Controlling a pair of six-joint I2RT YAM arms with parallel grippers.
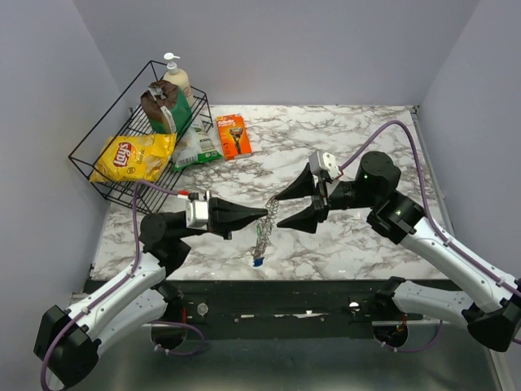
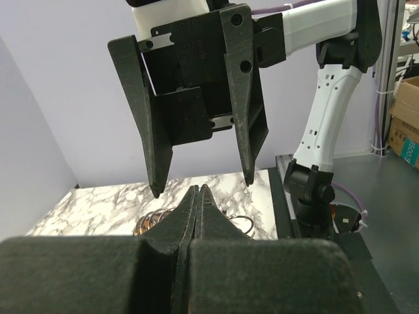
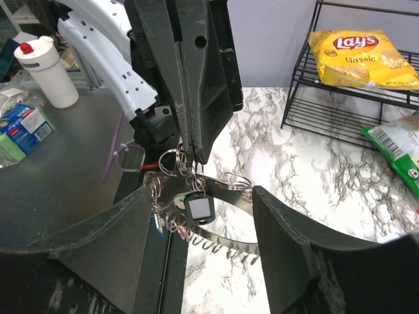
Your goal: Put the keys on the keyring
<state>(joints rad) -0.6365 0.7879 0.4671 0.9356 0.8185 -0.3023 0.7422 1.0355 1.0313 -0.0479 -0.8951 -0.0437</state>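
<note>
Shiny metal keyring [image 3: 219, 231]; glossy marbled table [image 1: 366, 138]

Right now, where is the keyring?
In the top view's centre, the keyring hangs from the shut left end effector, facing the open right end effector.

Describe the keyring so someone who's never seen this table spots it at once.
On the marble table, look where the two black grippers nearly meet. The keyring dangles from the shut left gripper: a grey, toothed wire coil with a blue tag at its bottom, unlike the orange pack behind.
</note>
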